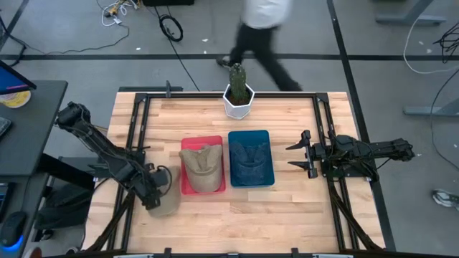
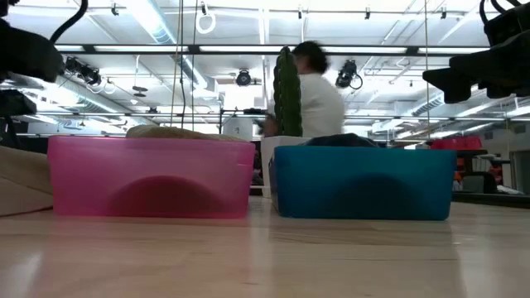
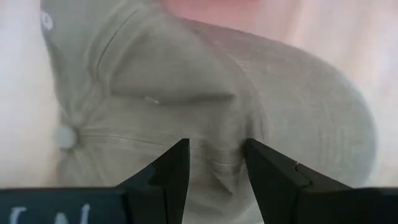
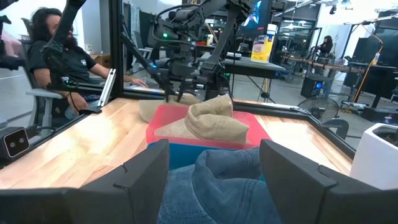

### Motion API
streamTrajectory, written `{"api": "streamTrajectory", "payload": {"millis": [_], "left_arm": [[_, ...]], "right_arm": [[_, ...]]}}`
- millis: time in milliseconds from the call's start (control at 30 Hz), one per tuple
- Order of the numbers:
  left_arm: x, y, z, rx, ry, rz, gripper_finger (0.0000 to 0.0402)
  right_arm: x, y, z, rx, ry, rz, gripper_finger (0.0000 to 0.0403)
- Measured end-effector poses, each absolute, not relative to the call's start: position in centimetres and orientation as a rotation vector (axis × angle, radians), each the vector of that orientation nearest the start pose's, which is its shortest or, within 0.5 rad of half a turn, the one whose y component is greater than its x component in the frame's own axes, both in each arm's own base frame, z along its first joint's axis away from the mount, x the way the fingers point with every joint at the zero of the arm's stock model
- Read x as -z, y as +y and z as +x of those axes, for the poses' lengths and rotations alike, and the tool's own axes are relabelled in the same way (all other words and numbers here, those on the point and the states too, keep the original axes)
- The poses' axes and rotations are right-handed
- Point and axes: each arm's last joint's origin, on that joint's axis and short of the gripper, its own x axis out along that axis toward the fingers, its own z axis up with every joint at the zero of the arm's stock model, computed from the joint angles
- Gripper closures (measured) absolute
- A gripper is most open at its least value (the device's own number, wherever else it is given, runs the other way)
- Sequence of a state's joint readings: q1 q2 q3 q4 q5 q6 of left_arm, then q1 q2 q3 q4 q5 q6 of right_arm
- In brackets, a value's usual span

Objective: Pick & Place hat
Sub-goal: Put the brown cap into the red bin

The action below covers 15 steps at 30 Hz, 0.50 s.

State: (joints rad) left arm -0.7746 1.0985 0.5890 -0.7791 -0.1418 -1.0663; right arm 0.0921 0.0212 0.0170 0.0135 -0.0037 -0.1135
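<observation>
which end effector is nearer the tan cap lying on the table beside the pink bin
Left. The left end effector is right over the tan fabric cap on the wooden table, left of the pink plastic bin. The right end effector waits beyond the blue plastic bin.

We worked in a robotics laboratory; the wooden table (image 1: 287, 208) sat in a black metal frame on a grey floor crossed by loose cables (image 1: 171, 27); ceiling strip lights (image 2: 157, 21) and hanging cameras (image 2: 243, 78) showed overhead; a seated person (image 4: 59, 53) and benches with monitors (image 4: 258, 15) stood beyond.
</observation>
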Motion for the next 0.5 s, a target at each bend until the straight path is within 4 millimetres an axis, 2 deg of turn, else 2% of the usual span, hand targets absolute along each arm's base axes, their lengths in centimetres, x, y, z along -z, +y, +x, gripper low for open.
{"api": "streamTrajectory", "payload": {"millis": [200, 300, 400, 500], "left_arm": [[-17.99, -12.26, 12.95, -0.015, 1.237, -0.363, 0.0261], [-17.99, -12.25, 12.94, -0.016, 1.238, -0.361, 0.0305], [-17.98, -12.30, 12.90, -0.003, 1.252, -0.369, 0.0375], [-17.98, -12.32, 12.88, 0.002, 1.259, -0.372, 0.0391]], "right_arm": [[-16.90, 0.91, 9.76, -0.096, -0.015, -0.113, 0.0149], [-16.90, 0.92, 9.76, -0.096, -0.015, -0.113, 0.0149], [-16.90, 0.92, 9.76, -0.096, -0.015, -0.113, 0.0149], [-16.90, 0.91, 9.76, -0.095, -0.015, -0.113, 0.0149]]}}
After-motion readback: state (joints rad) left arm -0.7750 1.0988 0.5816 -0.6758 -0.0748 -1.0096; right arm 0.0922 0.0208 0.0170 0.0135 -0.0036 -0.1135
